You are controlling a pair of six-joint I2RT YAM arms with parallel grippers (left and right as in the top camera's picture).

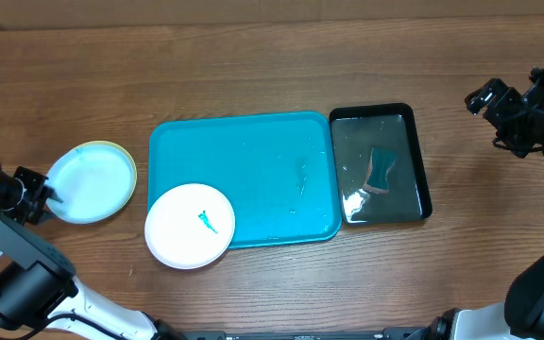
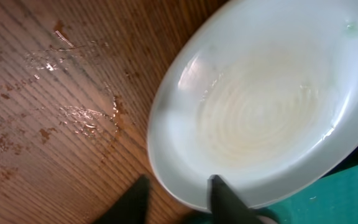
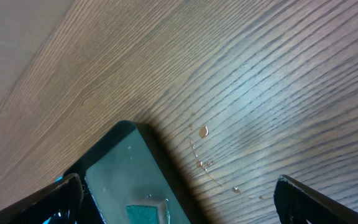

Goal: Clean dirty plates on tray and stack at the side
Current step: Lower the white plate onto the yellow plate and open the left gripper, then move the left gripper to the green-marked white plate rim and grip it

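Note:
A pale blue plate (image 1: 88,181) (image 2: 266,106) is being let down onto a yellow-green plate (image 1: 129,162) on the table, left of the turquoise tray (image 1: 253,170) (image 2: 347,193). My left gripper (image 1: 41,195) (image 2: 178,180) is open at the stack's left rim. One finger (image 2: 225,199) lies over the rim and the other (image 2: 135,199) over bare wood, with a gap showing. A white plate (image 1: 190,225) with a green smear overlaps the tray's front left corner. My right gripper (image 1: 499,104) (image 3: 179,182) hangs wide open and holds nothing at the far right.
A narrow black tray (image 1: 414,142) (image 3: 123,168) holding water and a green sponge (image 1: 382,168) (image 3: 148,214) touches the turquoise tray's right side. Water drops (image 2: 73,115) (image 3: 204,132) lie on the wood beside the stack and by the black tray.

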